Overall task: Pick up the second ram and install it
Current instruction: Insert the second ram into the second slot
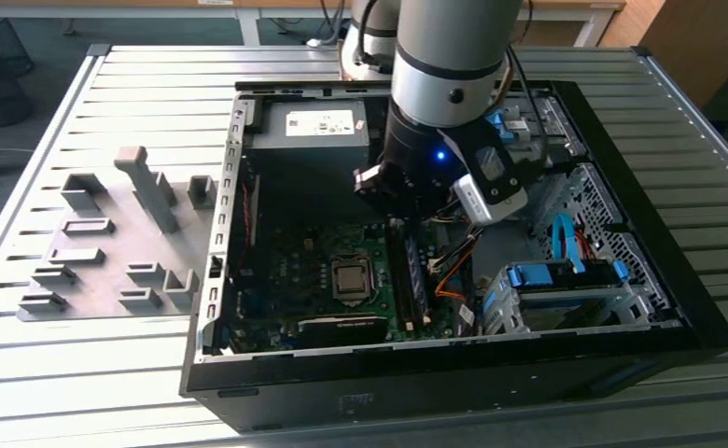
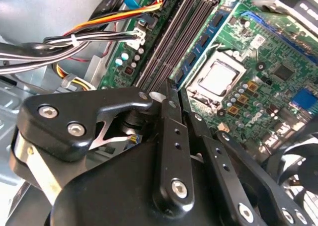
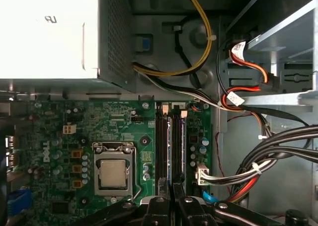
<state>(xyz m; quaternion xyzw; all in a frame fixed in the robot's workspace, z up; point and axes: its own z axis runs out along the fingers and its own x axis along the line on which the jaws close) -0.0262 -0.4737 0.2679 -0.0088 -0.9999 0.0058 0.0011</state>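
— Two fingers (image 2: 171,136), then: how do they stand?

— Drawn narrow. In both wrist views the gripper (image 3: 172,193) has them set either side of the second ram (image 3: 176,141), pinched on one end of it, with only the board's thickness between them.

— And where does the stick sit?

— On edge along the slot bank of the motherboard (image 3: 59,136), running straight away from the fingertips. In the exterior view it stands under the gripper (image 1: 401,222), on the exterior view's right of the processor socket (image 1: 349,277).

— What crowds it?

— A neighbouring dark slot (image 3: 160,141) lies just beside it on the socket side. On the other side a row of small capacitors, then a white connector with its cable bundle (image 3: 278,146) sweeping off toward the drive cage (image 1: 564,280).

— Room overhead?

— The case (image 1: 215,280) lies open on its side, so the way up is free. The power supply (image 3: 44,32) is beyond the far end of the slots, well apart from the fingers.
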